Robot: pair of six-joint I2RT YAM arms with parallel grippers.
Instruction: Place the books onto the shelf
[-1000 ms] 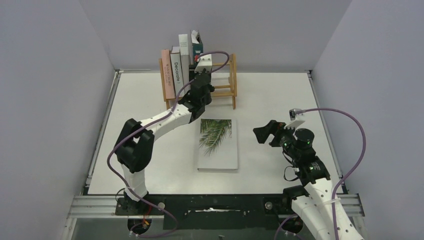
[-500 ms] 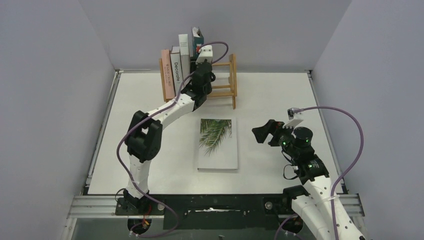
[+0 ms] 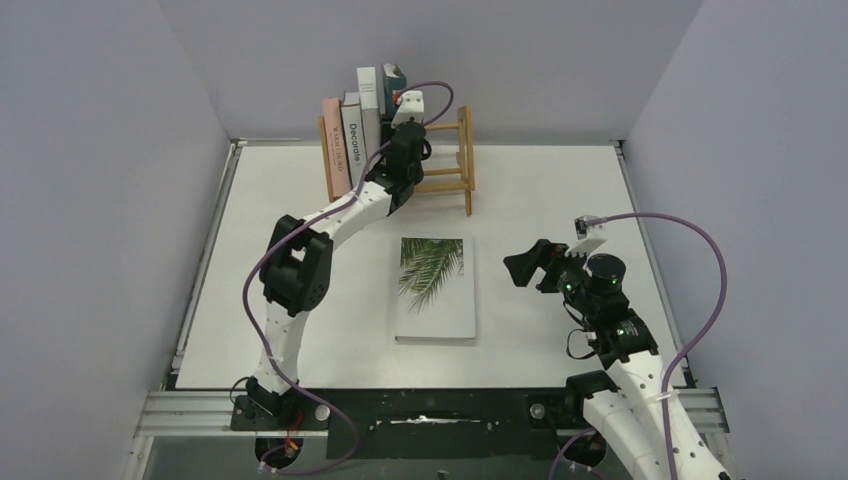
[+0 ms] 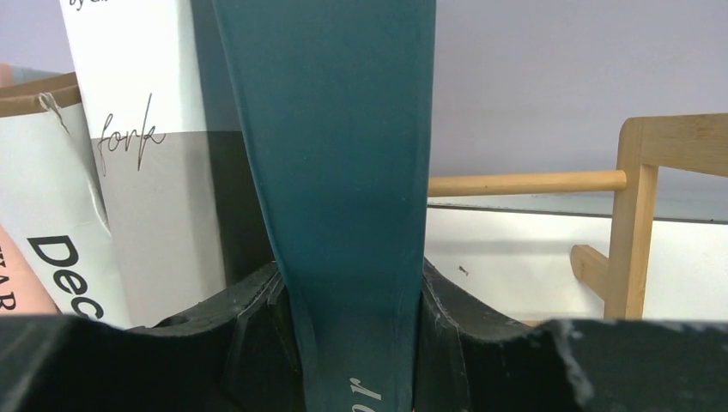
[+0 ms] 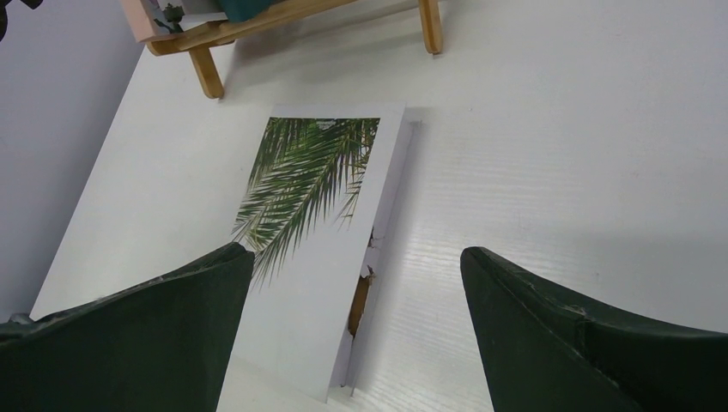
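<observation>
My left gripper [image 3: 401, 128] is shut on the spine of the dark teal book [image 3: 393, 78], which stands upright at the light-wood shelf [image 3: 452, 172] just right of the grey book [image 3: 369, 108]. The white "Decorate" book [image 3: 352, 145] and the pink book [image 3: 331, 148] stand further left on the shelf. In the left wrist view the teal book [image 4: 343, 172] fills the gap between both fingers [image 4: 249, 330]. The white palm-leaf book [image 3: 436, 288] lies flat mid-table. My right gripper [image 3: 525, 268] hovers open to its right, and in its wrist view the palm-leaf book [image 5: 318, 223] lies ahead of it.
The shelf's right half holds no books, and its right end post [image 4: 640, 215] and rail [image 4: 524, 182] show beyond the teal book. Grey walls enclose the white table [image 3: 560, 190] on three sides. A purple cable [image 3: 700, 250] loops off the right arm.
My left arm has stretched further back toward the shelf, bringing the teal book up against the grey one. The right arm has barely moved.
</observation>
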